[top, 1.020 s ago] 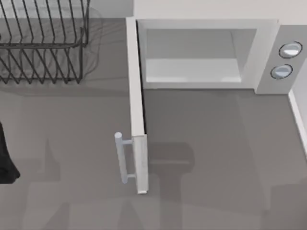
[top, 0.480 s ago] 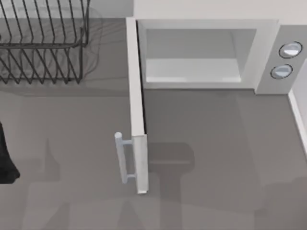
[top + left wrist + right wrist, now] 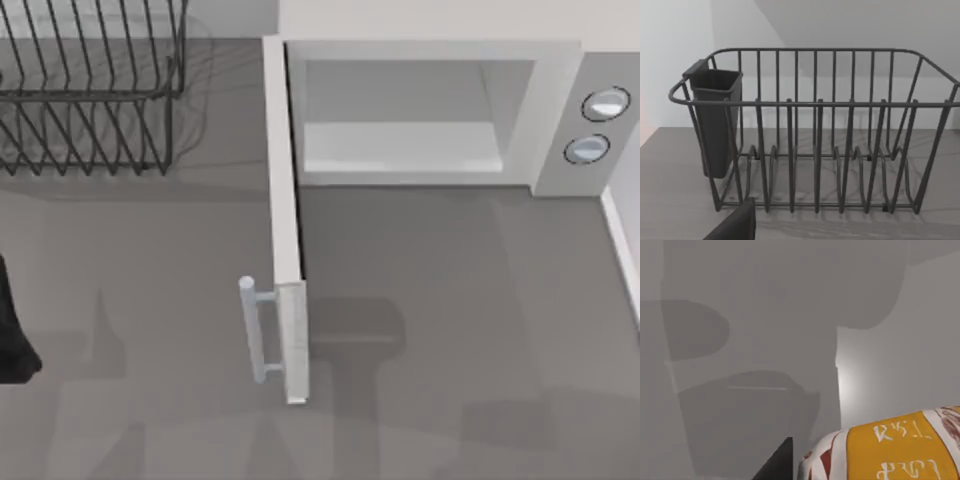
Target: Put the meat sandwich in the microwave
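I judge the step in hand to be carrying the meat sandwich [image 3: 900, 452] to the microwave [image 3: 430, 110], whose door [image 3: 285, 230] already stands swung out toward me at the left of the opening. The sandwich sits right under my right wrist camera, an orange and whitish wrapped lump with red mottling, with a dark finger [image 3: 777, 462] of the right gripper just beside it. I cannot tell from this whether the claw is pinching it, spread around it, or merely over it, so I would check the hold before trusting any lift.

To do this well I want to come in from the near right, keep the sandwich low enough to pass under the top of the cavity [image 3: 400, 120], and set it on the pale floor inside, well in from the front lip. The sandwich is far smaller than the opening, so height matters more than sideways aim.

On room: the grey table [image 3: 450, 300] between the door and the raised edge at the far right is bare, a wide lane straight to the opening. The open door and its bar handle [image 3: 255, 330] wall off the left side, so I keep right of it. The two knobs [image 3: 597, 125] stand at the right of the opening; I stay clear of that panel.

My left arm [image 3: 12, 330] is parked at the left edge, its camera facing the dark wire dish rack [image 3: 815, 135] and the cutlery cup [image 3: 715, 120] hung on it.
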You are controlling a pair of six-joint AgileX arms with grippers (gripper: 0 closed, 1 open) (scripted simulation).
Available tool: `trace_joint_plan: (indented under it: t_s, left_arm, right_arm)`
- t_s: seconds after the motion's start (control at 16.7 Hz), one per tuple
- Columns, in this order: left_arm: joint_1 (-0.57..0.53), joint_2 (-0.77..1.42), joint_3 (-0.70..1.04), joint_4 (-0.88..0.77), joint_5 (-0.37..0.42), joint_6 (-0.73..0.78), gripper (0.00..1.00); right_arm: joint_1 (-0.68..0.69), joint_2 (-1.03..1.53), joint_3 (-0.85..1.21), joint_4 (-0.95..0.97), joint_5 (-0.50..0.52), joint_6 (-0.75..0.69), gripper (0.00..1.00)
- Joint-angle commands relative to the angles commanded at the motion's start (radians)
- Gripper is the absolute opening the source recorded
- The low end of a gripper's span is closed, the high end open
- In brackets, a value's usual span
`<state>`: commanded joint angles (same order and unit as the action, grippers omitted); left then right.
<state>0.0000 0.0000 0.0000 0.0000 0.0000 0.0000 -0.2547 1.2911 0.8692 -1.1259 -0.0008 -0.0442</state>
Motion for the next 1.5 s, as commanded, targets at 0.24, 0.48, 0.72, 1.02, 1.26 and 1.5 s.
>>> trace_joint_plan:
  t_s: [0.24, 0.48, 0.72, 1.02, 1.26, 1.5]
  left_arm:
    - [0.0, 0.0, 0.0, 0.0, 0.0, 0.0, 1.0]
    - [0.0, 0.0, 0.0, 0.0, 0.0, 0.0, 1.0]
    - [0.0, 0.0, 0.0, 0.0, 0.0, 0.0, 1.0]
    - [0.0, 0.0, 0.0, 0.0, 0.0, 0.0, 1.0]
    - [0.0, 0.0, 0.0, 0.0, 0.0, 0.0, 1.0]
    - [0.0, 0.0, 0.0, 0.0, 0.0, 0.0, 1.0]
  right_arm:
    - [0.0, -0.013, 0.013, -0.017, 0.0, 0.0, 0.0]
    - [0.031, 0.01, 0.03, 0.017, 0.01, 0.012, 0.0]
    - [0.186, 0.15, 0.13, 0.207, 0.07, 0.063, 0.0]
    - [0.462, 0.457, 0.253, 0.638, 0.192, 0.159, 0.0]
    - [0.661, 0.716, 0.326, 1.048, 0.316, 0.236, 0.0]
    - [0.801, 0.896, 0.397, 1.407, 0.456, 0.291, 0.0]
